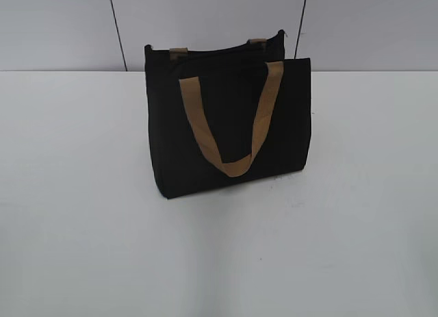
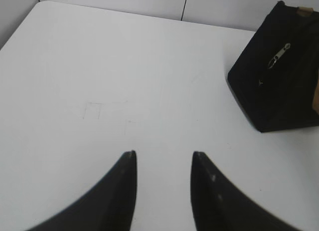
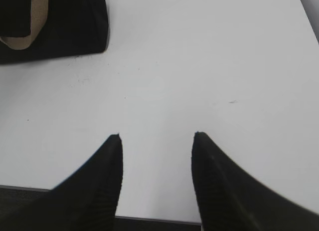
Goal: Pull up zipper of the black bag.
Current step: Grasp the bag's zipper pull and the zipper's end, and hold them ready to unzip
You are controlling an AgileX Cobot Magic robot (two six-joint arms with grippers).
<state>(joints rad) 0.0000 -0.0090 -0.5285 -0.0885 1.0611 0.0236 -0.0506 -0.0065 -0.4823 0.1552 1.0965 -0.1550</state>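
Nearest the wrist cameras, the left tool [image 2: 163, 158] and right tool [image 3: 157, 138] are seen with jaws parted, nothing gripped, over the white tabletop [image 1: 82, 214]. Farther back, the black bag [image 1: 229, 125] is stood upright, well apart from both. Its contents cannot be seen. The zipper [image 2: 278, 56] pull is seen on the end panel.
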